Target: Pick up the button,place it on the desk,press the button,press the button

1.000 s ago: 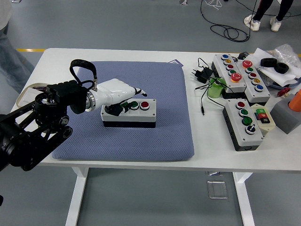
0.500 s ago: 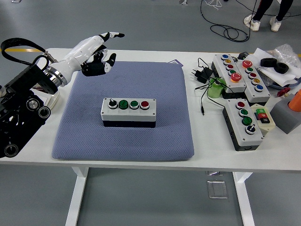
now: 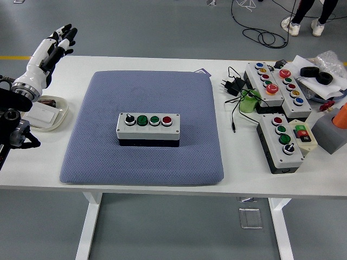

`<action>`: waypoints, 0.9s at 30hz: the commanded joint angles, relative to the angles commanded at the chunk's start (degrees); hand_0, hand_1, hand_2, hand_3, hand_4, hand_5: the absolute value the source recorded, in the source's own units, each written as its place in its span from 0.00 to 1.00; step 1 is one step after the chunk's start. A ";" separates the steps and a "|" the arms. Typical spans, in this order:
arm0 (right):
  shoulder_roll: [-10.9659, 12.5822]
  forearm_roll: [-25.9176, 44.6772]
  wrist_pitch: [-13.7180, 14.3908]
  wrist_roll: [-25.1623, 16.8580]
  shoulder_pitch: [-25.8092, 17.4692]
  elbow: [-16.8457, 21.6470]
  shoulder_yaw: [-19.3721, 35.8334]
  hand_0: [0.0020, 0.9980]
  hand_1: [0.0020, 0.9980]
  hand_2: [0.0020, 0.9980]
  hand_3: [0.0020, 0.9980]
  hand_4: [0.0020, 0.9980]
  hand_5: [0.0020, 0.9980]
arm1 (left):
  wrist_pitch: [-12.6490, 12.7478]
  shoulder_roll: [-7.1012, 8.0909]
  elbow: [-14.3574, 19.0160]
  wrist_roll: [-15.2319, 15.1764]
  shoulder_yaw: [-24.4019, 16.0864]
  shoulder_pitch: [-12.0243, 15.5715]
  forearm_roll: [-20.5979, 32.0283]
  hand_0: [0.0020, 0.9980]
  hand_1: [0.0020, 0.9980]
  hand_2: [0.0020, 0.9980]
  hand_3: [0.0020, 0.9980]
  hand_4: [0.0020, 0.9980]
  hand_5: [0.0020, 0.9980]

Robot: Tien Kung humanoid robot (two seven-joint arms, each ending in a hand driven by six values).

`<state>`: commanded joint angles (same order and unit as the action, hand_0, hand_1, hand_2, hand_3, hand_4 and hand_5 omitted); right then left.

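A grey button box (image 3: 148, 129) with a black knob, two green buttons and a red button lies in the middle of the blue-grey pad (image 3: 143, 157). My left hand (image 3: 54, 43), white with black finger joints, is raised at the far left edge, well away from the box, with fingers stretched out and nothing in them. The right arm is out of the picture.
A white dish (image 3: 46, 115) sits at the pad's left. At the right lie several other button boxes (image 3: 284, 141), a power adapter with cable (image 3: 233, 86), a green cup (image 3: 248, 103), black tape rolls (image 3: 317, 74) and a grey block (image 3: 331, 132). A person's feet (image 3: 303, 26) stand at the far right.
My left hand has left the button box, risen and swung back to the far left edge, fingers opening out. The box stayed in place on the pad.
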<state>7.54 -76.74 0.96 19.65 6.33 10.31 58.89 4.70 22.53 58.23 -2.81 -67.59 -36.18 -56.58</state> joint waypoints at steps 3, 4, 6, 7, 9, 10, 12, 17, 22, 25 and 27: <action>-0.03 0.15 -0.02 -0.04 0.00 0.00 -0.18 0.65 0.64 0.67 0.58 0.38 0.24 | -0.47 0.59 -0.53 -0.04 -0.85 1.02 7.45 0.84 0.88 0.96 0.97 0.75 1.00; -0.05 0.16 -0.05 -0.05 0.04 0.00 -0.24 0.65 0.64 0.67 0.58 0.38 0.24 | -0.89 0.85 -0.74 -0.15 -1.26 1.47 9.87 0.84 0.88 0.96 0.97 0.75 1.00; -0.07 0.16 -0.08 -0.05 0.11 0.00 -0.25 0.65 0.64 0.67 0.58 0.38 0.24 | -1.38 1.07 -0.93 -0.29 -1.80 1.95 13.91 0.84 0.88 0.96 0.97 0.75 1.00; -0.08 0.34 -0.06 -0.07 0.17 0.00 -0.35 0.65 0.64 0.67 0.58 0.38 0.24 | -1.51 1.20 -0.99 -0.42 -2.16 2.24 15.27 0.84 0.88 0.96 0.97 0.75 1.00; -0.11 0.53 -0.03 -0.08 0.28 0.00 -0.44 0.65 0.64 0.67 0.58 0.38 0.24 | -1.71 1.48 -1.14 -0.53 -2.73 2.64 16.26 0.84 0.88 0.96 0.96 0.74 1.00; -0.12 0.48 -0.05 -0.08 0.35 0.00 -0.40 0.65 0.64 0.67 0.58 0.38 0.24 | -1.81 1.69 -1.28 -0.56 -2.91 2.75 16.37 0.84 0.88 0.96 0.96 0.74 1.00; -0.13 0.40 -0.08 -0.08 0.41 0.00 -0.37 0.65 0.64 0.67 0.58 0.38 0.24 | -2.12 2.02 -1.39 -0.61 -3.21 2.96 16.52 0.84 0.88 0.96 0.96 0.74 1.00; -0.14 0.49 -0.10 -0.08 0.46 0.00 -0.45 0.65 0.64 0.67 0.58 0.38 0.24 | -2.65 2.40 -1.57 -0.25 -4.19 3.42 16.62 0.84 0.88 0.96 0.96 0.74 1.00; -0.13 0.76 -0.10 -0.13 0.44 0.00 -0.66 0.65 0.64 0.67 0.58 0.38 0.24 | -2.92 2.15 -1.80 -0.13 -5.01 3.66 16.70 0.84 0.88 0.96 0.96 0.73 1.00; -0.12 0.79 -0.08 -0.17 0.51 0.00 -0.69 0.65 0.64 0.67 0.58 0.38 0.24 | -3.05 2.08 -1.85 -0.20 -4.90 3.55 16.83 0.84 0.88 0.96 0.96 0.73 1.00; -0.10 0.90 -0.05 -0.20 0.55 0.00 -0.77 0.65 0.64 0.67 0.58 0.38 0.24 | -3.21 2.14 -1.77 -0.18 -4.84 3.56 16.81 0.85 0.88 0.96 0.96 0.73 1.00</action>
<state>7.45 -75.84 0.91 19.45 6.88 10.31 58.12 1.48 24.66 56.46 -2.99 -72.44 -32.62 -39.76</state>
